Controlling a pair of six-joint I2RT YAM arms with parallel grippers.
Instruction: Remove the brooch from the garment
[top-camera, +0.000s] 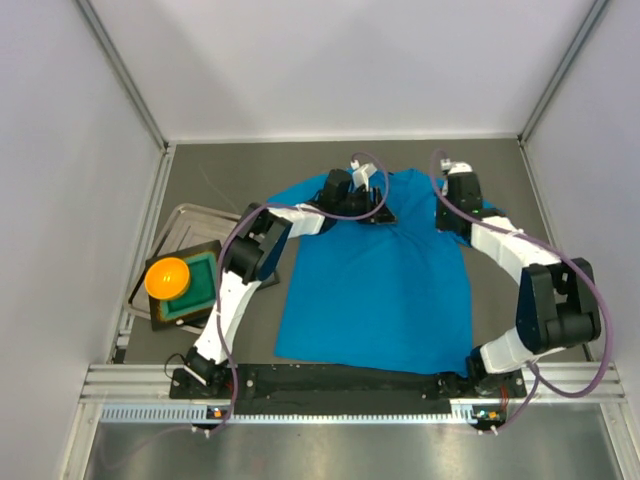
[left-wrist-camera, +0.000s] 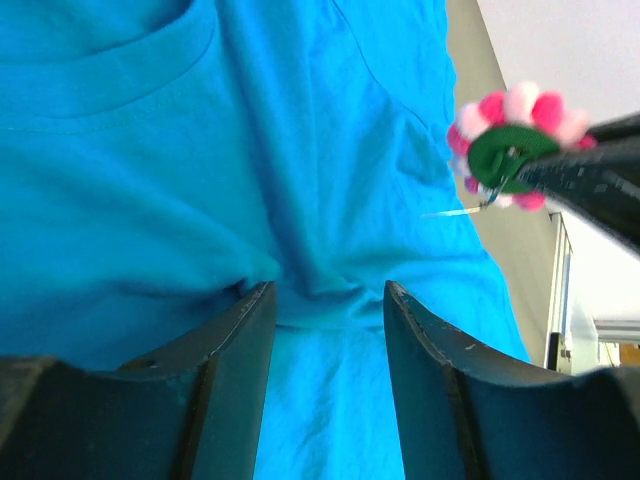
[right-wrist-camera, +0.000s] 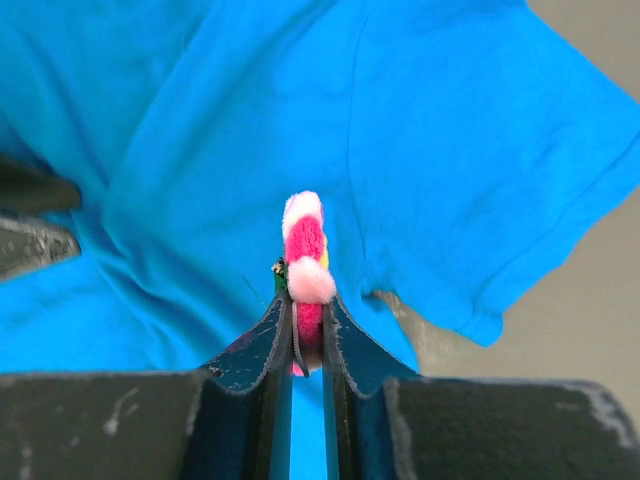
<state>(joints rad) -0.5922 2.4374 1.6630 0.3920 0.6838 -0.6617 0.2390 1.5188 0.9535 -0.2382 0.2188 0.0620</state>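
The blue garment (top-camera: 380, 280) lies flat in the middle of the table, collar at the far side. My right gripper (right-wrist-camera: 308, 305) is shut on the brooch (right-wrist-camera: 305, 255), a pink and white flower seen edge-on, held clear above the garment (right-wrist-camera: 200, 130) near its right sleeve. The left wrist view shows the brooch (left-wrist-camera: 510, 145) from its green back, with a thin pin sticking out, clamped in the right fingers (left-wrist-camera: 590, 170). My left gripper (left-wrist-camera: 325, 295) is open just below the collar, with a bunched fold of garment (left-wrist-camera: 150, 180) at its tips. Nothing is clamped in it.
A metal tray (top-camera: 185, 225) sits at the table's left. A green square pad (top-camera: 203, 285) on it carries an orange bowl (top-camera: 167, 277). White walls enclose the table on three sides. The two wrists are close together over the garment's far end.
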